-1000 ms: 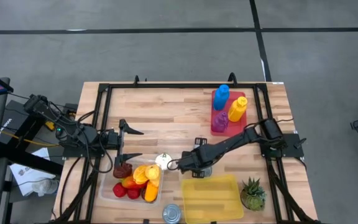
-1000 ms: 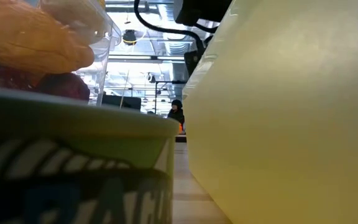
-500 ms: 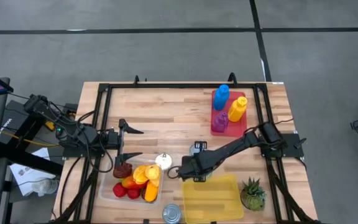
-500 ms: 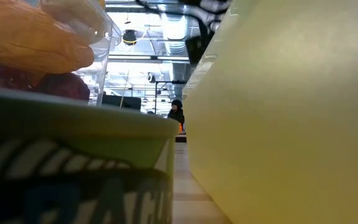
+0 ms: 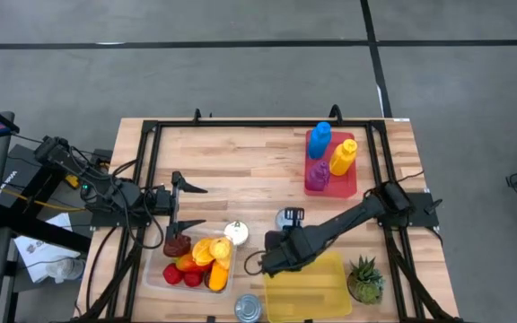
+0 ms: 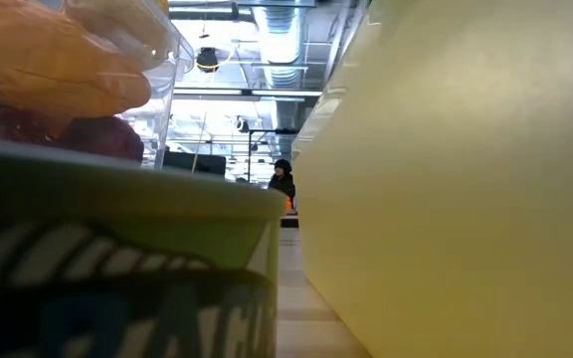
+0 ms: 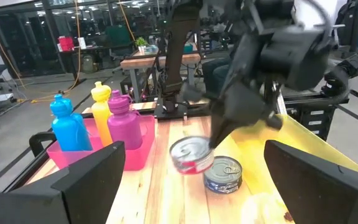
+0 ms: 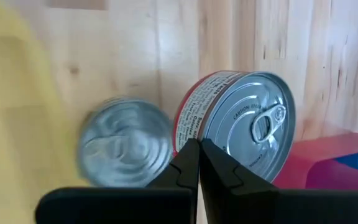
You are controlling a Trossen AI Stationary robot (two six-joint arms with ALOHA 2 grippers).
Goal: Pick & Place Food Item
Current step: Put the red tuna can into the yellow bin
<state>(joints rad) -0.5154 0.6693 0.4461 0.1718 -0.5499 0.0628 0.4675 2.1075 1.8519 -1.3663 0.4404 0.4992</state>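
Observation:
A tin can with a red label (image 8: pixel 241 124) hangs tilted from my right gripper (image 8: pixel 199 152), which is shut on it. In the high view that gripper (image 5: pixel 270 257) is over the far left corner of the yellow bin (image 5: pixel 308 287) and partly hides the can. The left wrist view shows the red-labelled can (image 7: pixel 191 155) off the wood, with a blue-labelled can (image 7: pixel 222 176) standing on the table beside it. At the left side my left gripper (image 5: pixel 193 207) waits open, pointing level across the table. My right gripper has the red-labelled can by its rim (image 8: pixel 190 135), where the lid meets the label. The two shut fingertips (image 8: pixel 188 163) cover the exact place of contact. The fingers slant down from above. The can hangs lifted clear of the table, tilted, its lid with the pull tab (image 8: pixel 266 121) turned toward the wrist.
A clear tub of fruit (image 5: pixel 196 263) with a white bulb (image 5: pixel 235 232) beside it lies left of the bin. Another can (image 5: pixel 249 308) stands at the near edge, a small plant (image 5: pixel 364 280) right of the bin. A red tray with three bottles (image 5: pixel 330 161) stands far right.
My right gripper has risen and stayed near the yellow bin's far left corner. The red-labelled can it holds now shows partly past its far side. The dark arm has left the top of the low view.

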